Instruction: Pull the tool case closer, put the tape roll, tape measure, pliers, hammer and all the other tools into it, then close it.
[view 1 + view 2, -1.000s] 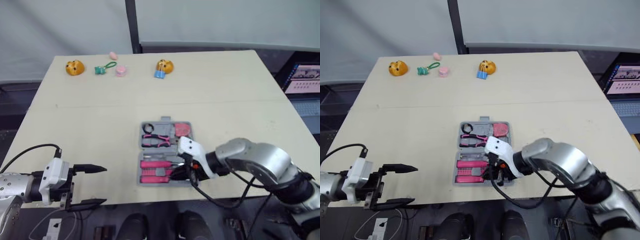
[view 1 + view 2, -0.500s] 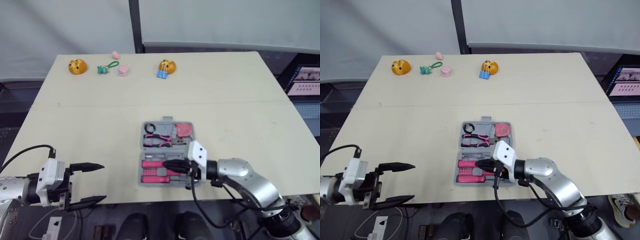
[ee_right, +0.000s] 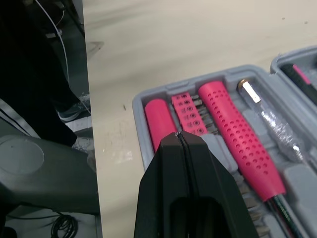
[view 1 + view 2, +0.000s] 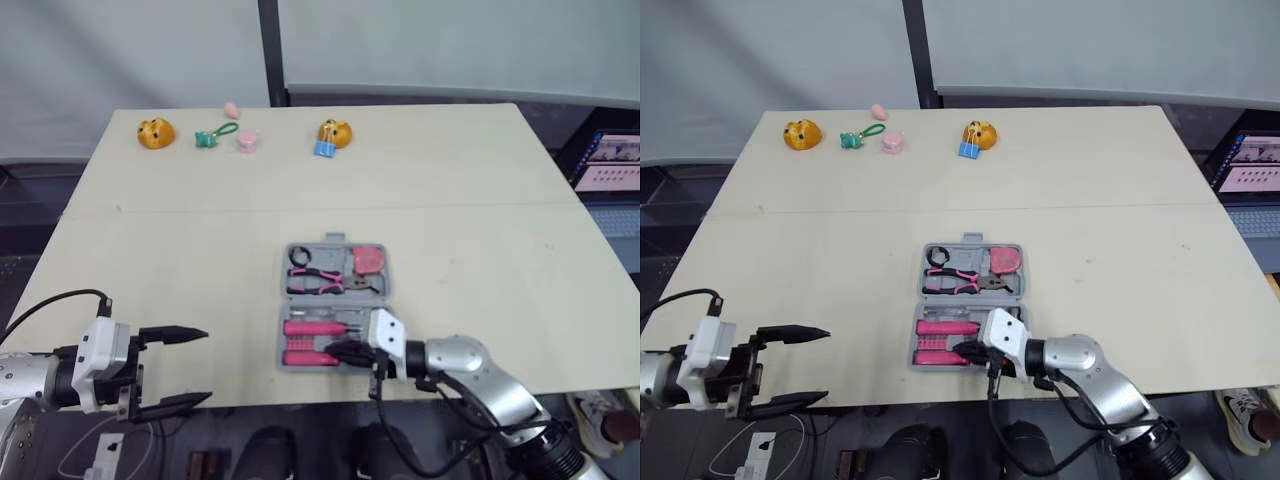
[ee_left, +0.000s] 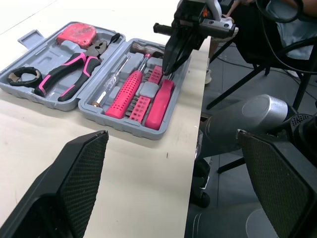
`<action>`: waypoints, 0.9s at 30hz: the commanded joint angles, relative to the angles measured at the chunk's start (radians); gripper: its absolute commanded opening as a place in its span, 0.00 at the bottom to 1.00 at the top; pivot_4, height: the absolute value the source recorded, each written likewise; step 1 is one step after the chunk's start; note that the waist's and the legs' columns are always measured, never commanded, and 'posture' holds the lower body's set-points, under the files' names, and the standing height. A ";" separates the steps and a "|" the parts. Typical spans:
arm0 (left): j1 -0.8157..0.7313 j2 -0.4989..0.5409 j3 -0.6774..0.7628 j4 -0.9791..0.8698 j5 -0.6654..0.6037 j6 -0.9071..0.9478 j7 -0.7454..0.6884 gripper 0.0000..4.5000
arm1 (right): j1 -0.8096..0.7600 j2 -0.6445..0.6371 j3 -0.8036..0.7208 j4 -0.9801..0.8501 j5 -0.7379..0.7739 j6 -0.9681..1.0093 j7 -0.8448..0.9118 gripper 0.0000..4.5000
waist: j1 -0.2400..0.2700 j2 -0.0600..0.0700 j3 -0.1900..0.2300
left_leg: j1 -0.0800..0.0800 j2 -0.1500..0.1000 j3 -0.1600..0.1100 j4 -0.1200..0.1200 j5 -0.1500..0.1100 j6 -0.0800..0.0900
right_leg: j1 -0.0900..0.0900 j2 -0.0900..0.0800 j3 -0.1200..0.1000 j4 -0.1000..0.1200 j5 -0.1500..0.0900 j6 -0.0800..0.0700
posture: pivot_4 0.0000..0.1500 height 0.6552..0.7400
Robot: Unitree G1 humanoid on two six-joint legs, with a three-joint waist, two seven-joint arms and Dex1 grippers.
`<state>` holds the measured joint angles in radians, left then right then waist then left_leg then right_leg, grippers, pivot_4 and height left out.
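The table (image 4: 450, 200) carries the tool case (image 4: 335, 302), which lies open and flat, very near to the front edge. Both halves look filled, so I judge that only the closing is left.

The left gripper (image 4: 207, 366) hovers over the front-left edge of the table, well apart from the case, with its jaws wide and empty. The right gripper (image 4: 340, 352) is low over the near half of the case, with its jaws pressed together and holding nothing.

The first danger is the edge. If the right gripper pushes or lifts the near half toward the robot, the whole case can slide off the table, because the left gripper is too far away to steady it.

The second danger is the shut fingers: they cannot grip the rim, only hook or push it, so the half can slip and fall back.

The third danger is the tools. The pliers (image 4: 315, 283), the tape measure (image 4: 367, 259) and the tape roll (image 4: 298, 258) lie in the far half, and the pink screwdriver (image 5: 130, 89) in the near half. I cannot tell if each one sits fully in its recess. If one stands up, it can drop out or block the halves from closing.
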<state>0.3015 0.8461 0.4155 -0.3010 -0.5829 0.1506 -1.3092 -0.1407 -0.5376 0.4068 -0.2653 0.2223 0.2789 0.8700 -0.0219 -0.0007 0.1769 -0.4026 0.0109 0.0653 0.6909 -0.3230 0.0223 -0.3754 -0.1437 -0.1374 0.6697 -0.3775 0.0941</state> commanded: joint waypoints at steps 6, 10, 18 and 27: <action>0.003 0.022 0.022 -0.011 -0.001 -0.004 -0.004 1.00 | -0.020 0.025 0.012 0.040 -0.049 -0.040 0.011 0.01 | 0.001 0.000 0.000 | 0.000 0.000 0.000 0.001 0.000 0.000 | 0.000 0.000 0.000 0.001 0.000 0.000 | 1.00 0.15; 0.008 0.024 0.024 -0.016 -0.002 -0.002 -0.005 1.00 | -0.021 0.023 0.011 0.059 -0.062 -0.048 0.022 0.01 | 0.002 0.000 0.000 | 0.000 0.000 0.000 0.002 0.000 0.000 | 0.000 0.000 0.000 0.002 0.000 0.000 | 1.00 0.15; 0.006 0.027 0.020 -0.024 -0.005 0.005 0.001 1.00 | -0.025 0.023 0.021 0.076 -0.082 -0.043 0.026 0.01 | 0.003 0.000 0.000 | 0.000 0.000 0.000 0.002 0.000 0.000 | 0.000 0.000 0.000 0.003 0.000 0.000 | 1.00 0.15; -0.004 0.033 0.019 -0.024 -0.004 0.011 0.001 1.00 | -0.010 -0.002 0.061 0.103 -0.153 -0.030 0.031 0.01 | 0.004 -0.002 -0.001 | 0.000 0.000 0.000 0.003 0.000 0.000 | 0.000 0.000 0.000 0.003 0.000 0.000 | 1.00 0.15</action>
<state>0.3001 0.8658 0.4154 -0.3025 -0.5826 0.1625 -1.3096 -0.1739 -0.5247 0.4392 -0.1875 0.0987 0.2285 0.8873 -0.0176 -0.0027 0.1755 -0.4024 0.0109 0.0650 0.6936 -0.3231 0.0223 -0.3753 -0.1438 -0.1372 0.6728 -0.3777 0.0939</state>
